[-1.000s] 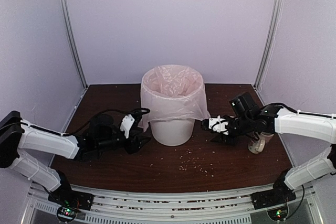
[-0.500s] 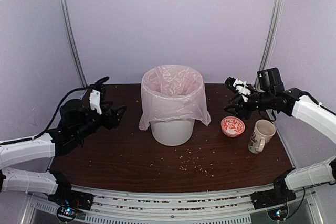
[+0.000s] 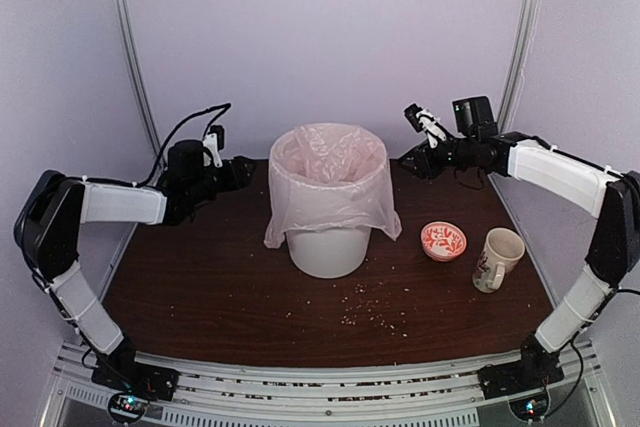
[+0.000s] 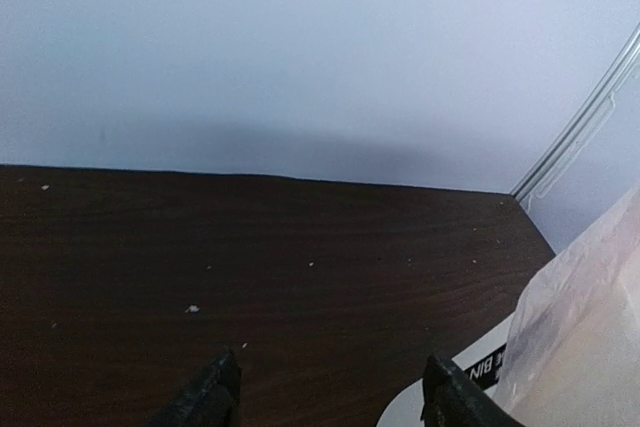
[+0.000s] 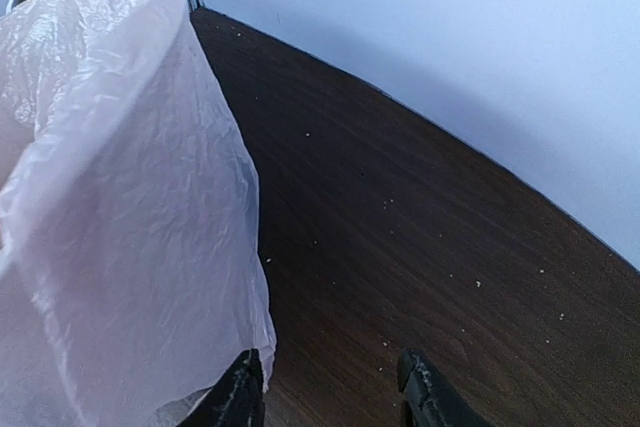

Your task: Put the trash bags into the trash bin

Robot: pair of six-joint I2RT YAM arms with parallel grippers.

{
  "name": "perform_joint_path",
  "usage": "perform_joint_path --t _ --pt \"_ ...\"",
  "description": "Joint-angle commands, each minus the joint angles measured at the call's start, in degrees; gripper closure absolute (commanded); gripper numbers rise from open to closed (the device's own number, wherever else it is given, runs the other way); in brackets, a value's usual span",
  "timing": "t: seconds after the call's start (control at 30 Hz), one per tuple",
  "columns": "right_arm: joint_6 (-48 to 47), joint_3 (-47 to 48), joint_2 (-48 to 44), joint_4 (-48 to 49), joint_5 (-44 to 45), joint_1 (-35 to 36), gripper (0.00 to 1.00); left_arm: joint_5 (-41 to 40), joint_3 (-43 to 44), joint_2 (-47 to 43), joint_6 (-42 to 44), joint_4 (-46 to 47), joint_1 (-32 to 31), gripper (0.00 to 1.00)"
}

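Observation:
The white trash bin [image 3: 325, 249] stands upright at mid-table. The pale-pink trash bag [image 3: 330, 182] lines it, its edge folded over the rim and hanging down the outside. My left gripper [image 3: 243, 172] is open and empty, raised just left of the bin's rim. In the left wrist view the gripper [image 4: 330, 397] shows the bin wall [image 4: 440, 402] and bag [image 4: 585, 332] at its right. My right gripper [image 3: 412, 142] is open and empty, raised just right of the rim. In the right wrist view the gripper [image 5: 330, 387] has the bag [image 5: 110, 207] beside its left finger.
A small red-patterned bowl [image 3: 443, 241] and a floral mug [image 3: 495, 258] stand on the table's right side. Crumbs [image 3: 365, 309] lie scattered in front of the bin. White walls and metal posts [image 3: 135, 67] close in the back and sides.
Both arms have risen from low beside the bin's base and swung back to the rim's height, left arm on the left, right arm on the right. The bowl and mug came into view.

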Motion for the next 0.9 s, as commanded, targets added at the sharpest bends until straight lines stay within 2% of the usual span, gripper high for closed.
perform_joint_path --t 0.0,0.07,0.2,0.37,0.73,0.87 --pt "3.41 3.92 4.93 0.46 1.57 2.80 0.53 10.24 9.90 8.62 2.91 3.13 0.28 0.38" --pt "2.63 5.14 6.49 -1.10 2.46 4.87 0.53 13.37 10.41 11.67 2.46 4.84 0.20 0.39" --pt "-0.35 3.60 6.10 -1.64 3.82 8.97 0.53 20.45 6.73 13.13 -1.22 14.78 -0.22 0.40" --pt "-3.03 0.86 4.53 -1.74 4.09 12.04 0.53 25.69 6.63 12.73 -0.06 15.01 -2.89 0.44" --pt "-5.53 -5.83 -4.46 -5.67 0.87 12.78 0.53 22.35 -3.66 6.33 -0.74 18.58 -11.66 0.48" --pt "-6.89 -8.79 -8.28 -8.39 4.08 12.65 0.53 20.23 -6.89 4.36 -1.75 19.87 -14.21 0.48"
